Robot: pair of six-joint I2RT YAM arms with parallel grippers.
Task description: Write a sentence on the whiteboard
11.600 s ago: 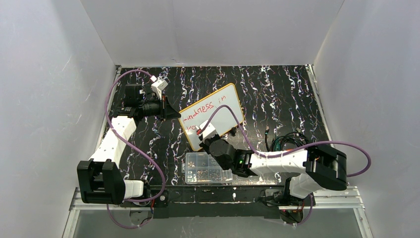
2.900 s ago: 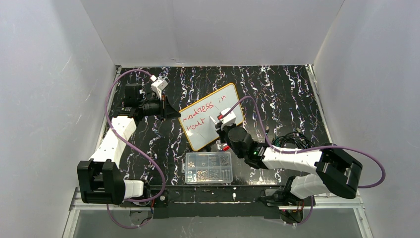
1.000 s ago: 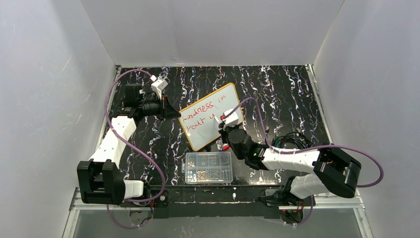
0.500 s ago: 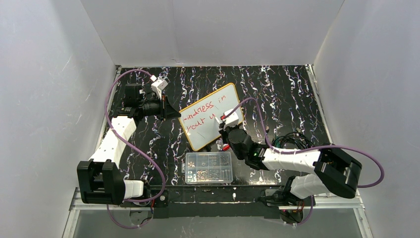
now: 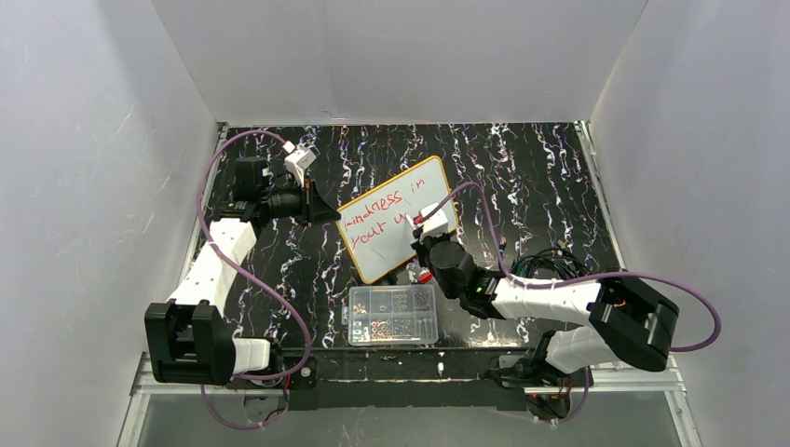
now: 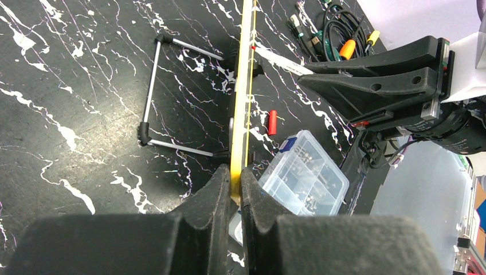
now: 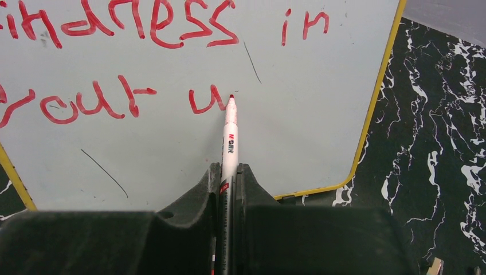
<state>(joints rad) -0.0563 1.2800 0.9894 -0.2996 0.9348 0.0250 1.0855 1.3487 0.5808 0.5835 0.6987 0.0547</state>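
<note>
- The small white rectangular whiteboard with the orange-yellow rim (image 5: 384, 259) stands about the middle of the black, white-veined table (image 5: 531, 168). It is turned askew and sits well apart from the far, left and right edges.
- The left gripper (image 5: 331, 214) is clamped on the whiteboard's rim on the side facing the table's left edge.
- The right gripper (image 5: 424, 239) reaches in from the near-right corner, its jaws pressed together on a white marker with a red tip (image 7: 230, 129).
- The red handwritten sentence (image 5: 382, 203) runs in two lines: "kindness in", then "your" and a u-shaped stroke.
- A clear plastic compartment box (image 5: 391, 315) lies by the near edge, just in front of the whiteboard. Its cells hold small metal parts too small to name.
- A bundle of dark cables (image 5: 536, 265) lies towards the right edge.
- Only the left wrist view shows the whiteboard edge-on, with a thin wire stand (image 6: 150, 94) behind it and a small red cap (image 6: 273, 122) between whiteboard and box.
- Only the right wrist view shows the marker tip on the whiteboard, just right of the u-shaped stroke.
</note>
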